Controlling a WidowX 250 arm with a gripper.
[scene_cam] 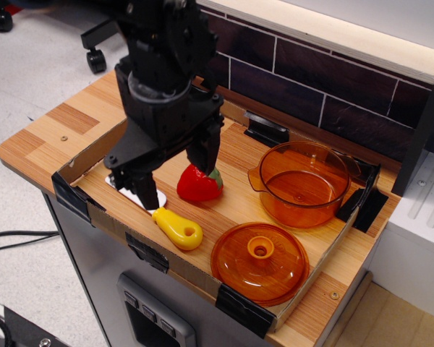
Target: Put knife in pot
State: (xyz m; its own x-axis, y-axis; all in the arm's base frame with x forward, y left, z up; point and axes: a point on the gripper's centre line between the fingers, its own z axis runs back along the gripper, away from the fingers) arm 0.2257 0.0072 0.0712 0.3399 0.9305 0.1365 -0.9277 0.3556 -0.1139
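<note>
The knife's yellow handle lies near the front edge of the tray. Its white blade is partly hidden behind my gripper; parts show on both sides of one finger. My black gripper is open and hangs low over the blade, one finger at the blade's near side and the other by the strawberry. The transparent orange pot stands upright and empty at the tray's back right, well to the right of the gripper.
A red toy strawberry lies just behind the knife, touching distance from one of my fingers. The flat orange lid with a knob lies at the front right. A low cardboard wall rims the wooden tray. A dark tiled wall rises behind.
</note>
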